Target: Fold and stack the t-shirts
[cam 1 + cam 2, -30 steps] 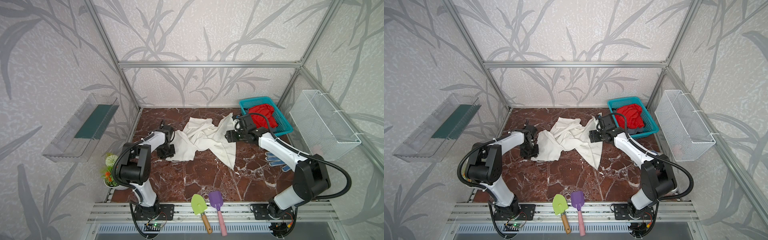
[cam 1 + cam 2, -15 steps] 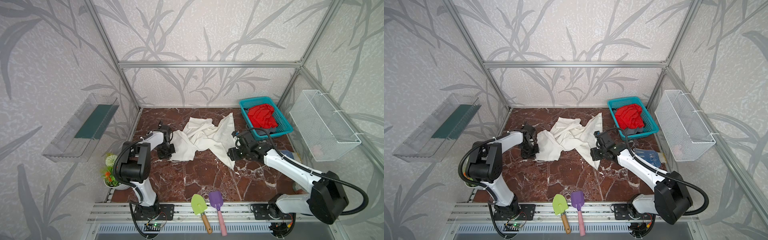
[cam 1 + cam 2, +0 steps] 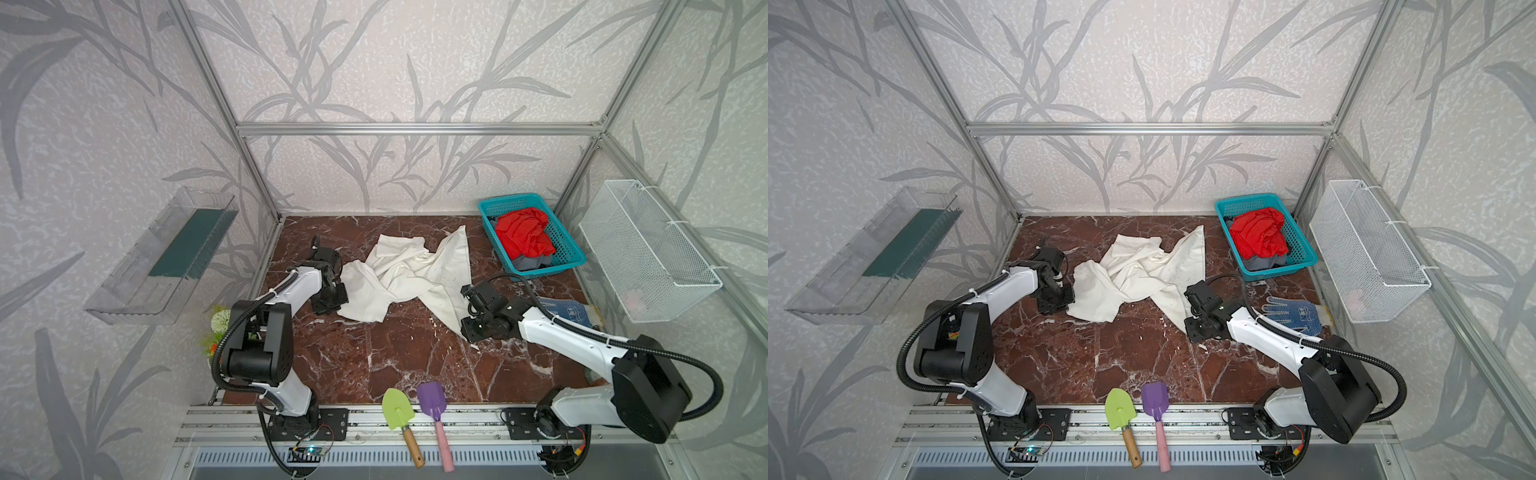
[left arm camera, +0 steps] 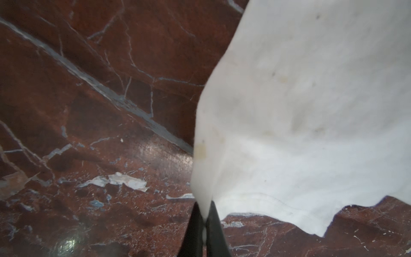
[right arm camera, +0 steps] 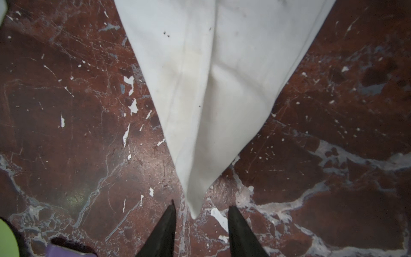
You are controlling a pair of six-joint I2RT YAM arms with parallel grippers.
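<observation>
The left gripper (image 4: 204, 214) is pinched tight on an edge of the white shirt (image 3: 409, 270). In the left wrist view the cloth rises from between the closed fingers and spreads away ahead of them, its wavy hem running off to one side. On the other side of those jaws lies bare table (image 3: 374, 353).

The right gripper (image 5: 201, 208) has its jaws apart. The shirt's pointed corner lies between the tips, and as far as the right wrist view shows it touches neither finger. The corner's two edges widen away ahead of the jaws, with bare marble on both sides.

In both top views the shirt lies crumpled between the two grippers on the back half of the table, one long flap reaching to the right jaws. The front stretch of table, behind both grippers, lies open.

A glove (image 3: 1293, 316) lies behind the right jaws, beside that arm. A green spade (image 3: 397, 409) and a purple spade (image 3: 432, 399) lie at the front edge, blades on the marble and handles over the rail, well apart from both jaws. A plant (image 3: 218, 324) stands off the table's side, behind the left jaws.

A teal basket (image 3: 550, 271) stands in the back corner, beyond the right jaws and off to their side. It holds a red shirt (image 3: 524, 232) heaped on a grey shirt (image 3: 530, 262). A wire basket (image 3: 648, 257) hangs on the wall past it, with something pale inside that is too faint to name. A clear tray (image 3: 124, 291) on the opposite wall holds a dark green slab.
</observation>
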